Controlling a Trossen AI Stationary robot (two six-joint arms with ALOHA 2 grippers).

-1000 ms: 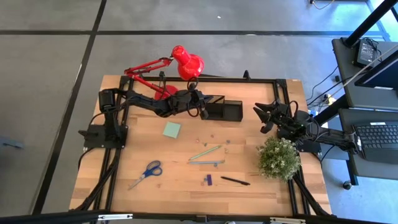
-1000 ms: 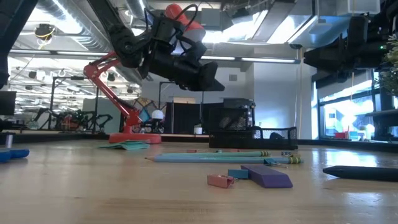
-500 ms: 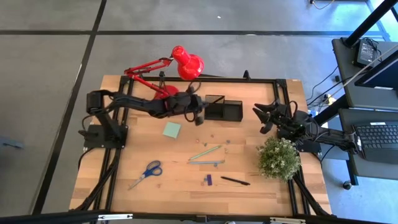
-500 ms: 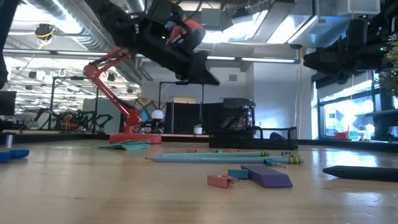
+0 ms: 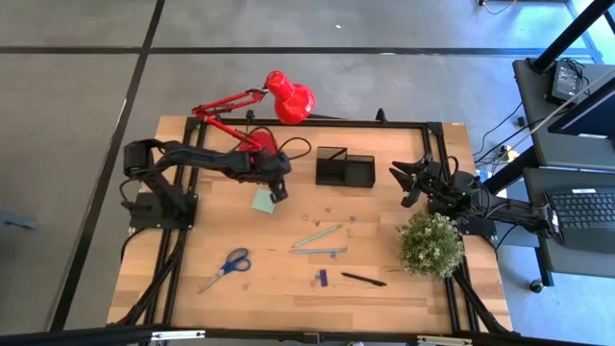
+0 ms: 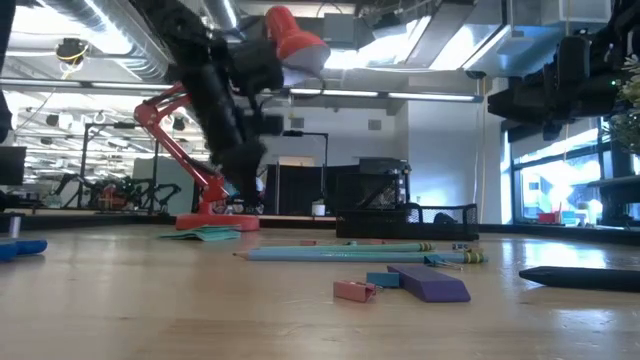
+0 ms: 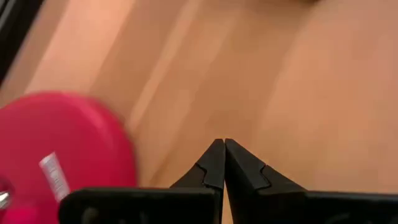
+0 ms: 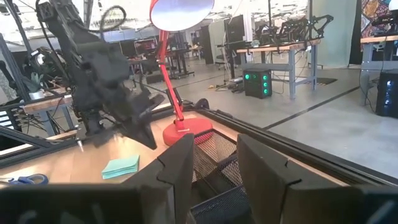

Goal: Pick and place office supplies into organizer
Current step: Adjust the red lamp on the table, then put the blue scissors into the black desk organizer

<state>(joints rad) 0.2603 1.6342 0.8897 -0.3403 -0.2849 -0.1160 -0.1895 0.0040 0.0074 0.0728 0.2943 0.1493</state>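
Since a second earlier, the left gripper (image 5: 280, 196) had swung from the black mesh organizer (image 5: 345, 168) to the pale green sticky-note pad (image 5: 266, 201), fingers shut and empty; it needed opening before descending squarely.

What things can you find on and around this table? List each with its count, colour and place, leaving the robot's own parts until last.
Organizer: one, black, far middle of table.
Desk lamp: one, red, far edge, left of organizer.
Sticky-note pad: one, pale green, partly under left pincer.
Pencils: two, one light green and one light blue, table centre.
Scissors: one, blue-handled, near left.
Purple piece: one, near centre.
Pen: one, black, right of purple piece.
Plant: one, green, right side.
Left pincer: shut, empty, above the pad's edge.
Right pincer: open, empty, right of organizer.
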